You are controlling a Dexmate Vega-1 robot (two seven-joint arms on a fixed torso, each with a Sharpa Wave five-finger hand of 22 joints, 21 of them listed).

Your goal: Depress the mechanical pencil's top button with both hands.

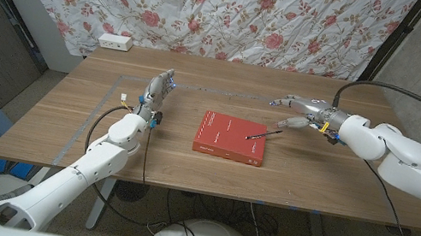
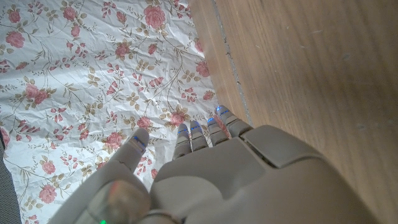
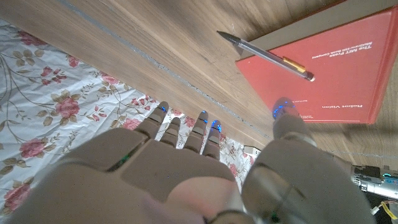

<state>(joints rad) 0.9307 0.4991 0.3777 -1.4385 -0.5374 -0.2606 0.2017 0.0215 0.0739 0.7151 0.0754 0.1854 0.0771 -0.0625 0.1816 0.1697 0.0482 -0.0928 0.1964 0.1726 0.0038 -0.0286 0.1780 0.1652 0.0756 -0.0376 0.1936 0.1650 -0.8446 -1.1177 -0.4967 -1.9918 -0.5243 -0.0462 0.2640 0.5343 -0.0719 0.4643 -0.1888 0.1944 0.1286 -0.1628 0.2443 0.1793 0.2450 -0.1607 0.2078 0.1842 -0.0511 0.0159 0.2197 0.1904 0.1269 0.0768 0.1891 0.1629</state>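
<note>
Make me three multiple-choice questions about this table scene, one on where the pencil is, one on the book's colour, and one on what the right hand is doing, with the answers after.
1. Where does the mechanical pencil lie?
A. On the bare table by the left hand
B. Across the book's corner, its tip out over the table
C. In the right hand

2. What colour is the book?
A. Red
B. Blue
C. Green

3. What is the state of the right hand?
A. Gripping the pencil
B. Pressing on the book
C. Open, holding nothing

Answers:
1 B: the right wrist view shows the pencil crossing the book's corner, with the tip over the wooden table.
2 A: its cover is red in both the head view and the right wrist view.
3 C: its fingers are spread, apart from the pencil.
</note>
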